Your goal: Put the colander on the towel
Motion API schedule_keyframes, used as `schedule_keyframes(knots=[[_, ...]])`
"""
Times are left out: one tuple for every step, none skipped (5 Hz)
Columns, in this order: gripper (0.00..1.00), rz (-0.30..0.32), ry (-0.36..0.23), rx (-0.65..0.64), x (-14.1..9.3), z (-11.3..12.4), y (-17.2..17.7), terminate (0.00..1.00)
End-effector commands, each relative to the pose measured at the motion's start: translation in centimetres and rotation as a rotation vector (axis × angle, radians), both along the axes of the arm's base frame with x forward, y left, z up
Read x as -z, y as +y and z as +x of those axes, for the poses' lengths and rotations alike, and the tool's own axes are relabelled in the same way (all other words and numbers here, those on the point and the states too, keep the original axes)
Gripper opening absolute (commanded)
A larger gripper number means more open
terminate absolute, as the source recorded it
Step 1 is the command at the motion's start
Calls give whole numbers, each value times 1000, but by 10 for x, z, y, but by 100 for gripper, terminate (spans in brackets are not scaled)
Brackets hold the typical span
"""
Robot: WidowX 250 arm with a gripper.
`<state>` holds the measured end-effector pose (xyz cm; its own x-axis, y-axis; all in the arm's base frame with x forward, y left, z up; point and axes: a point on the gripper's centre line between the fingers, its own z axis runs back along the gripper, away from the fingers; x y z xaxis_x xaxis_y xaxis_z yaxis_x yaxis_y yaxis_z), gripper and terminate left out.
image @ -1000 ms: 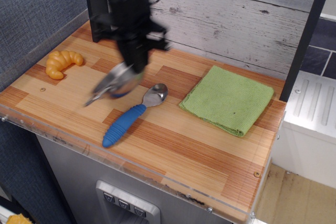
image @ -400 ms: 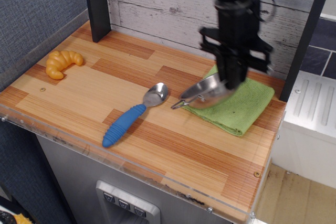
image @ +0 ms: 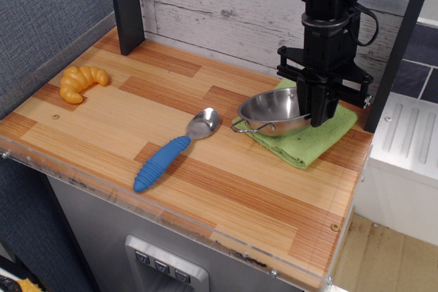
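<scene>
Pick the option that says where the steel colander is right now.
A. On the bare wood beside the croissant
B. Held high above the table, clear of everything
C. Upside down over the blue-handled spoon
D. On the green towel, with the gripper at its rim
D: the colander sits upright on the towel, with the gripper down at its right rim.

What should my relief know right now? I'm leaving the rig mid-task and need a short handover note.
Gripper: down at the right rim of the colander; jaws seem shut on the rim, though it's hard to be sure.
Colander: upright over the towel, its left edge and wire handle overhanging the towel's left side.
Spoon and croissant: on the counter to the left, apart from the colander.
Done: colander brought onto the towel.
Left: open the jaws, lift clear.
</scene>
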<state>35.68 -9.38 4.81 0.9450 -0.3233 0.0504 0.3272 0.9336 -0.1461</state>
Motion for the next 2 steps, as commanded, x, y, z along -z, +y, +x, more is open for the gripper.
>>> schedule_keyframes(knots=[[100,-66,-88,-133,-44,-16,25,0],[100,-122,-135,-361,-85,-34,69,0]])
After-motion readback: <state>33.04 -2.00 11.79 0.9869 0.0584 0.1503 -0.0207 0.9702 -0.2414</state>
